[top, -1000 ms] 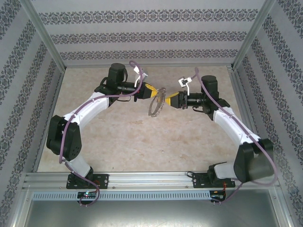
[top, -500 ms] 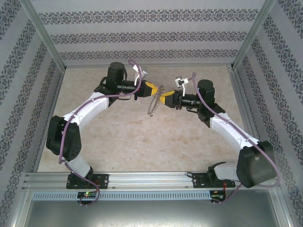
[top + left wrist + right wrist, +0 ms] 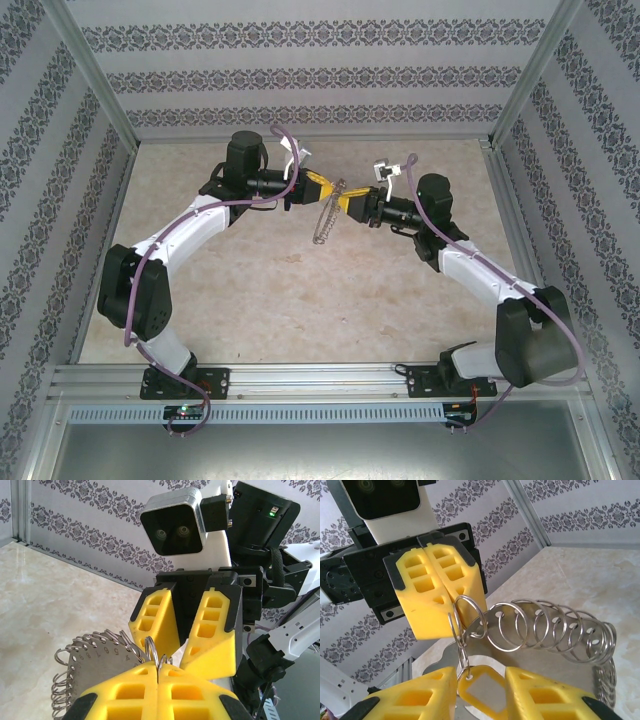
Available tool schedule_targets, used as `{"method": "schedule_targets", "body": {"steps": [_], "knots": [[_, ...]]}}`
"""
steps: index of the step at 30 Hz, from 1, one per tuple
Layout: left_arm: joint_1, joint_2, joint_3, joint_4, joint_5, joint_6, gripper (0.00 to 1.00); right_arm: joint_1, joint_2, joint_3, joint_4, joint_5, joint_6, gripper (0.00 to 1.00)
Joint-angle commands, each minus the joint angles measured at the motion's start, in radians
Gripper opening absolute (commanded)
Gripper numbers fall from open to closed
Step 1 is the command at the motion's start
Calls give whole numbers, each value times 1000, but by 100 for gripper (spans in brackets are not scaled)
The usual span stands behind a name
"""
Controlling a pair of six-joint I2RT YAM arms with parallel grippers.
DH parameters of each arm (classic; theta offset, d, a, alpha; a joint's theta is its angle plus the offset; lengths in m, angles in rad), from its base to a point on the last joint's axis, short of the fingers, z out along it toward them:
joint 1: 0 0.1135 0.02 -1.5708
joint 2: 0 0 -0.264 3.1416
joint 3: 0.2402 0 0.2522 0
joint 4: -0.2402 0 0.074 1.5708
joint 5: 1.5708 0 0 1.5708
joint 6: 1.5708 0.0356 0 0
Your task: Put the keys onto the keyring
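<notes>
Meeting above the far half of the surface (image 3: 260,300), toward 12 o'clock from its middle, well apart from the patterned walls (image 3: 300,75) at 9, 12 and 3 o'clock. Leaving wide bare room at 6 o'clock, down to the metal rail (image 3: 320,380) carrying both bases, but little at 9 and 3 o'clock outside each elbow.

Clamping a small ring on the rim of the keyring (image 3: 322,222) with the left hand (image 3: 324,188), fingers pressed flat together. Letting the keyring dangle in the air from that pinch, drooping toward 6 o'clock, nearly edge-on from above. From the left wrist, fanning its grey plate and fringe of rings out toward 8 o'clock of the closed fingers.

Gripping the key (image 3: 480,686) by its yellow head with the right hand (image 3: 347,203), fingers partly apart and the head wedged between them. Holding it just at 6 o'clock of the pinched ring in the right wrist view, with a thin wire loop (image 3: 460,645) running between the two; threaded through or merely touching, cannot tell. Facing fingertip to fingertip, nearly touching.

Against a second ago: sitting with the right hand further toward 10 o'clock and closer to the left hand, right elbow folding inward, left arm staying put, keyring hanging narrower and steeper.
</notes>
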Motion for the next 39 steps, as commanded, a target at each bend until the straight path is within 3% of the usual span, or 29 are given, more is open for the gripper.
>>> {"method": "schedule_targets", "body": {"steps": [1, 7, 9, 23, 27, 32, 35, 39], "knots": [[-7, -40, -5, 73, 9, -14, 0, -2, 21, 16, 81, -15, 21, 28], [-7, -45, -13, 85, 0, -18, 0, -2, 40, 16, 109, -24, 40, 4], [-8, -45, -15, 96, -2, -26, 0, -2, 45, 11, 117, -30, 47, 0], [-7, -59, -36, 152, -21, -55, 0, 43, 122, 24, 107, -141, 81, 0], [-7, -61, -41, 153, -29, -55, 0, 10, 89, -24, 100, -115, 83, 0], [-6, -60, -35, 146, -28, -51, 0, -60, -3, -79, 101, -96, 80, 23], [-6, -62, -31, 141, -23, -51, 0, -80, -36, -78, 98, -94, 74, 30], [-6, -62, -27, 136, -18, -50, 0, -76, -26, -41, 113, -108, 76, 31]]}}
